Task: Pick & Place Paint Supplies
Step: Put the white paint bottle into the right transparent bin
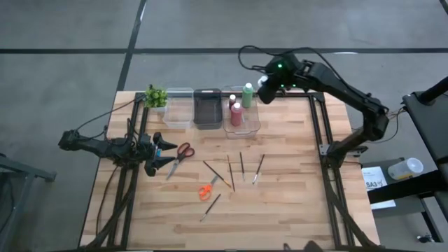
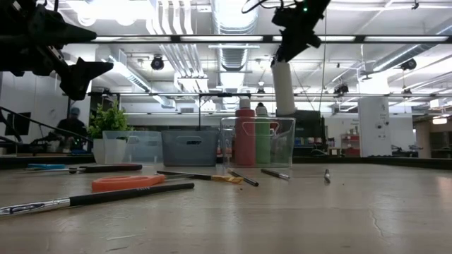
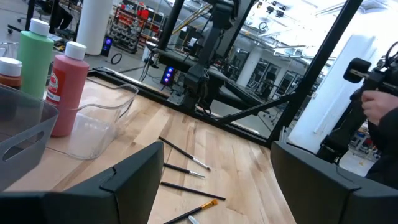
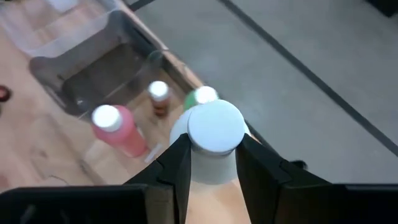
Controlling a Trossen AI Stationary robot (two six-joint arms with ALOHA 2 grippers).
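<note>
The pale wood-plank counter [image 1: 280,203] carries loose supplies nearest the camera: an orange tool [image 1: 204,192] and thin dark-handled brushes [image 1: 241,166], with red-handled scissors [image 1: 183,152] beside the left hand [image 1: 165,152], whose fingers stand wide apart and empty. Farther back stands the clear bin [image 1: 243,120], the landmark here; inside it are a red paint bottle [image 1: 236,114], a green one [image 1: 247,95] and a tiny brown one [image 1: 232,101]. Above that bin the right hand [image 4: 212,163] clamps a white, round-capped paint bottle [image 4: 214,134]. Behind lies a workshop lit by ceiling strips.
</note>
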